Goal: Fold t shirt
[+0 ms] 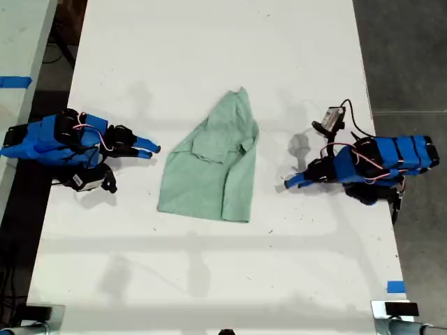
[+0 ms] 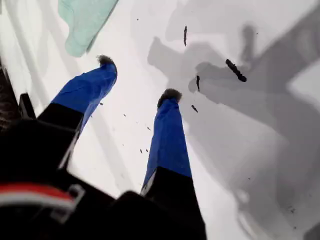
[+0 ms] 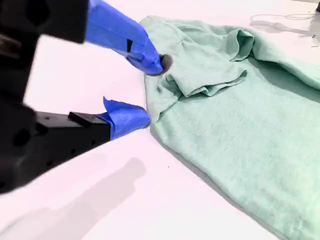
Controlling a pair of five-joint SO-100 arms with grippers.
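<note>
The pale mint-green t shirt (image 1: 209,167) lies crumpled in a rough triangle at the middle of the white table (image 1: 209,49), point toward the far edge. My second gripper (image 1: 148,148) is at the exterior view's left and stands open right at the shirt's edge. In the second wrist view the gripper (image 3: 147,90) has one fingertip over the hem of the t shirt (image 3: 240,115), beside a folded flap, and the other above the table. At the exterior view's right, my first gripper (image 1: 290,183) rests open a short gap from the shirt. Between the fingers of that gripper (image 2: 138,77) is bare table, with a corner of the t shirt (image 2: 82,20) beyond.
A second white table with blue tape (image 1: 14,82) sits at the exterior view's left, across a dark gap. A blue tape mark (image 1: 395,286) lies near the table's front corner at the exterior view's right. Grey floor runs along that side. Small dark marks (image 2: 235,70) dot the tabletop.
</note>
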